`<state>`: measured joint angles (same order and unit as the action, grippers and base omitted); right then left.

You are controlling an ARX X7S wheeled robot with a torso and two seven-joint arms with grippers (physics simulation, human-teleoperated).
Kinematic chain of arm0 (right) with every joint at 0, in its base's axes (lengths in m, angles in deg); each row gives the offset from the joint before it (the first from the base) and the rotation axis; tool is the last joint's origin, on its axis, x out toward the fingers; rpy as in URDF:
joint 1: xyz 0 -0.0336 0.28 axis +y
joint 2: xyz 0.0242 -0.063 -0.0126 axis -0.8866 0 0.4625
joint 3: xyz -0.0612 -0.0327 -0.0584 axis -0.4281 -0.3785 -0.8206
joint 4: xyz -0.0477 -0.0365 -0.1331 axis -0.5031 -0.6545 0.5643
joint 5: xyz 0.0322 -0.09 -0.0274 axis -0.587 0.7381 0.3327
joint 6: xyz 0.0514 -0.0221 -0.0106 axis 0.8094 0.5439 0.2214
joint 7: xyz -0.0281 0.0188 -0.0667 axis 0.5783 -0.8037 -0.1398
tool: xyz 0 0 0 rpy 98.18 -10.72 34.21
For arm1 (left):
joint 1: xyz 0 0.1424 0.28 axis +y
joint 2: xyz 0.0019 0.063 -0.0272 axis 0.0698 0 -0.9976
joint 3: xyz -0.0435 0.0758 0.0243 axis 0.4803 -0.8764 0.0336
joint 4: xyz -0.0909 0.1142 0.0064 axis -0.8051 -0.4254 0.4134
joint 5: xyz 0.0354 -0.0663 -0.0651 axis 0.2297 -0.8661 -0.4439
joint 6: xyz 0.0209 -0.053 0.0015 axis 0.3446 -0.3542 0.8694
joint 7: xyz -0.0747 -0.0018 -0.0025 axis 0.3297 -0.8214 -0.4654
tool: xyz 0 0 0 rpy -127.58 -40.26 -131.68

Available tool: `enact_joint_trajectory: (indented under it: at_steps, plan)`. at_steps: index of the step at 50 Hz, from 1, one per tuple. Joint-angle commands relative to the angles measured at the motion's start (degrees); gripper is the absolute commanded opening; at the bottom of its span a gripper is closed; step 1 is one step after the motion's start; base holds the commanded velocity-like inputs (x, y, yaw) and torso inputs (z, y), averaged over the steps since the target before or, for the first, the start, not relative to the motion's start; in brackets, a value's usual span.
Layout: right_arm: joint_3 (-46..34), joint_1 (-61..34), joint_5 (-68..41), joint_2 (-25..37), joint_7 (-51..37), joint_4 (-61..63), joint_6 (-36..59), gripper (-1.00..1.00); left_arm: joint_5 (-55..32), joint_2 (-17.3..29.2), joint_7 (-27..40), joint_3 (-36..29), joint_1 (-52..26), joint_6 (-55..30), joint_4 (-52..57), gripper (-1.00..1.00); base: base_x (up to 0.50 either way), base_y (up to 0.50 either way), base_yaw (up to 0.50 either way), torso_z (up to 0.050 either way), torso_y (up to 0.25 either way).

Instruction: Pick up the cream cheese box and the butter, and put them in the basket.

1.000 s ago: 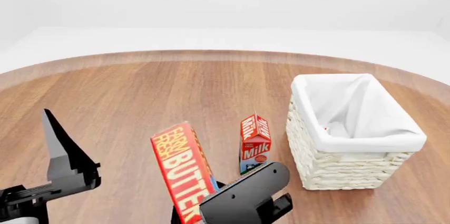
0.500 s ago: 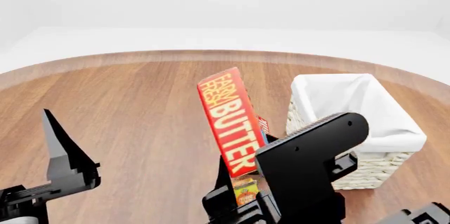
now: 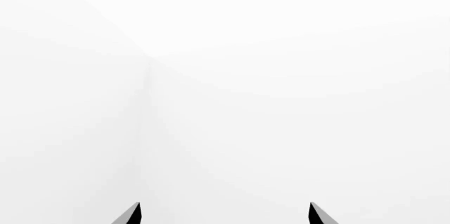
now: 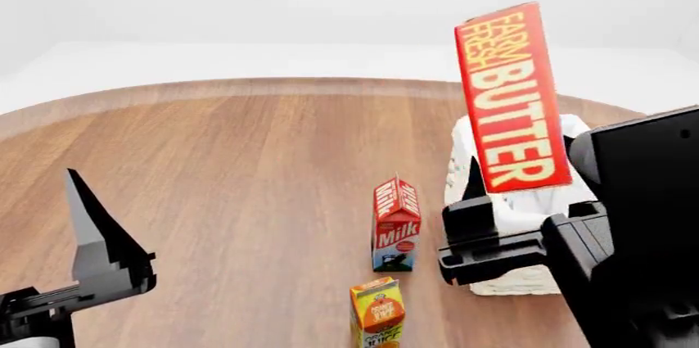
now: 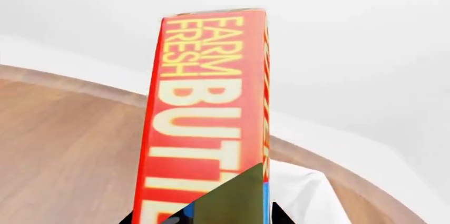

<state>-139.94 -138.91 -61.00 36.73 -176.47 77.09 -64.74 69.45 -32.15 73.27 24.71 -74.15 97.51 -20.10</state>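
My right gripper [image 4: 513, 192] is shut on the lower end of the butter [image 4: 511, 98], a long red box with yellow lettering. It holds the box upright, high above the white wicker basket [image 4: 513, 284]. In the right wrist view the butter [image 5: 204, 108] rises from my right gripper [image 5: 211, 217], with the basket's cloth liner [image 5: 302, 192] below it. My left gripper [image 3: 223, 214] is open and empty, low at the near left, and one finger [image 4: 93, 237] shows in the head view. The cream cheese box is not in view.
A red-and-white milk carton [image 4: 395, 225] stands just left of the basket. An orange juice carton [image 4: 377, 315] stands nearer to me. Both are on the round wooden table [image 4: 218, 160], whose far edge curves behind the basket.
My right gripper has carried the butter up and to the right, from near the table's front to above the basket. The juice carton has come into view. The left arm has not moved.
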Motion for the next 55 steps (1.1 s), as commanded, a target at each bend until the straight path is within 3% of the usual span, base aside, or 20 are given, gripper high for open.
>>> enact_joint_trajectory:
  at_steps: [1,14,29,37,55]
  plan:
    - [6.06,-5.17,-3.49,10.4,3.17,-2.62,8.49,-1.0,0.07,0.08,0.08,-0.05,-0.1,-0.24,0.19,1.0,0.0,0.0,0.0,0.0,0.0]
    - [6.11,-6.59,-0.17,23.59,13.52,-13.05,19.02,-1.0,0.33,0.17,0.3,0.04,-0.1,-0.61,0.62,1.0,0.0,0.0,0.0,0.001,0.001]
    - [9.54,-10.25,0.11,26.82,19.51,-22.31,28.92,-1.0,0.49,0.21,0.22,-0.38,-0.25,-0.84,0.7,1.0,0.0,0.0,0.0,0.001,0.001]
    - [10.74,-10.84,-1.1,26.28,22.88,-25.1,32.22,-1.0,0.33,0.27,0.17,-0.55,-0.32,-1.01,0.78,1.0,0.0,0.0,0.0,0.0,0.001]
    - [12.85,-12.71,-2.02,18.24,33.61,-34.38,40.96,-1.0,0.24,0.31,0.18,-0.9,-0.73,-1.57,0.81,1.0,0.0,0.0,0.0,0.001,0.001]
